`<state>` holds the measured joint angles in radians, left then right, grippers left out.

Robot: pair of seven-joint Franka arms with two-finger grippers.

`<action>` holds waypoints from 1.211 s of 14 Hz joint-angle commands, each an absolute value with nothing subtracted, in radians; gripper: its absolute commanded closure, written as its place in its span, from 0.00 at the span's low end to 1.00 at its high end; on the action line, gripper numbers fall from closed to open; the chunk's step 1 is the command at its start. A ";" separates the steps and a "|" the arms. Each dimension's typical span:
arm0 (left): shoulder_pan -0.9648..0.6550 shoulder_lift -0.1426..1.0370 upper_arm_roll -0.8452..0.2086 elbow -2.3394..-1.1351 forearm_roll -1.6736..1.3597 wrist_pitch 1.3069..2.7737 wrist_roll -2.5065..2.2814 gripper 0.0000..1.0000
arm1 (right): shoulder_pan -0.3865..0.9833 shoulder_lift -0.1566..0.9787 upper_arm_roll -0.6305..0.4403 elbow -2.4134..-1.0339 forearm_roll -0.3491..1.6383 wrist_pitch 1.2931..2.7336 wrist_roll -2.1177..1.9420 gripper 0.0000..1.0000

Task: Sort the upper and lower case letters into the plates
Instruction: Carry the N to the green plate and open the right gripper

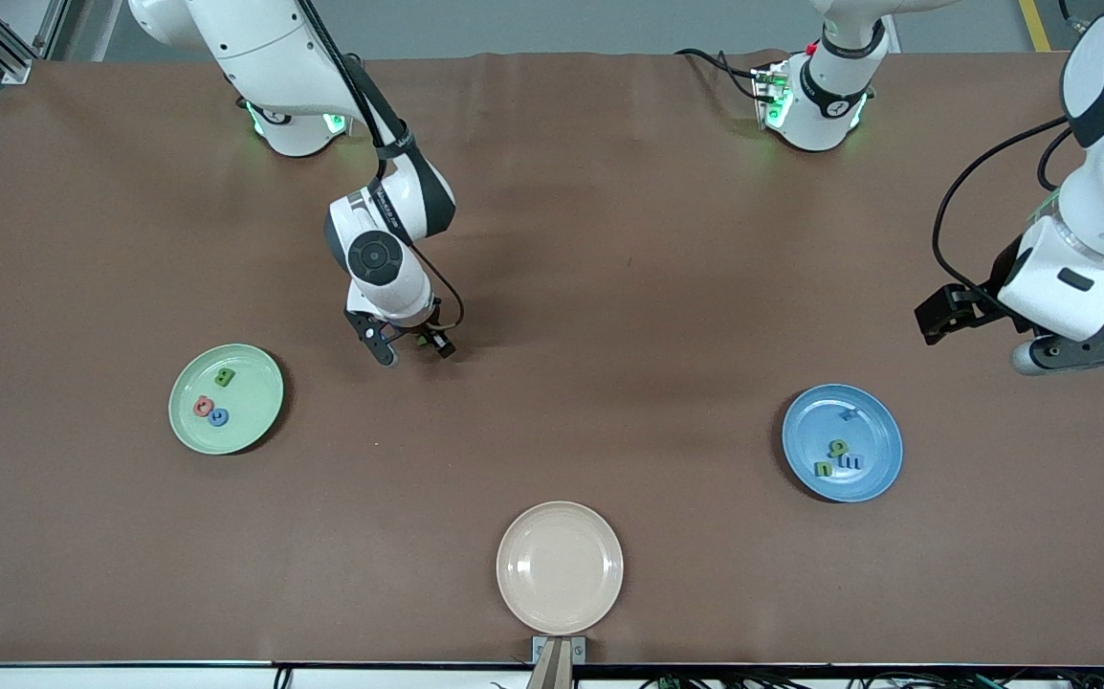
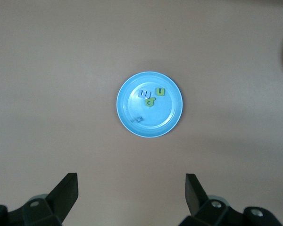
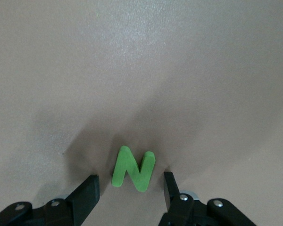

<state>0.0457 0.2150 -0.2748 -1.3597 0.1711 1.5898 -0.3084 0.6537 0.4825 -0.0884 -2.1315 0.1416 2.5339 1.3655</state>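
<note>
A green letter N [image 3: 133,168] lies flat on the brown table. My right gripper [image 3: 130,181] is down at the table with the N between its fingers, open, with a gap on each side of the letter. In the front view this gripper [image 1: 415,346] is near the table's middle. The pale green plate [image 1: 251,383] holds a green [image 1: 224,377], a red [image 1: 202,406] and a blue letter [image 1: 218,417]. The blue plate [image 1: 872,431] holds several green and blue letters [image 2: 151,100]. My left gripper [image 2: 132,181] hangs high by the blue plate [image 2: 165,113], open and empty.
An empty beige plate [image 1: 560,566] sits at the table's edge nearest the front camera, midway along it. The green plate is toward the right arm's end and the blue plate toward the left arm's end.
</note>
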 commanded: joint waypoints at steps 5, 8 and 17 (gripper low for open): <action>-0.064 0.060 -0.096 -1.506 0.066 1.592 -0.186 0.00 | 0.618 0.485 -0.098 -2.141 0.135 2.540 1.371 0.36; -0.103 0.019 -0.045 -1.557 0.048 1.598 -0.186 0.00 | 0.621 0.486 -0.098 -2.143 0.132 2.543 1.373 0.37; -0.094 0.015 -0.055 -1.548 0.051 1.598 -0.180 0.00 | 0.637 0.486 -0.097 -2.137 0.135 2.543 1.381 0.41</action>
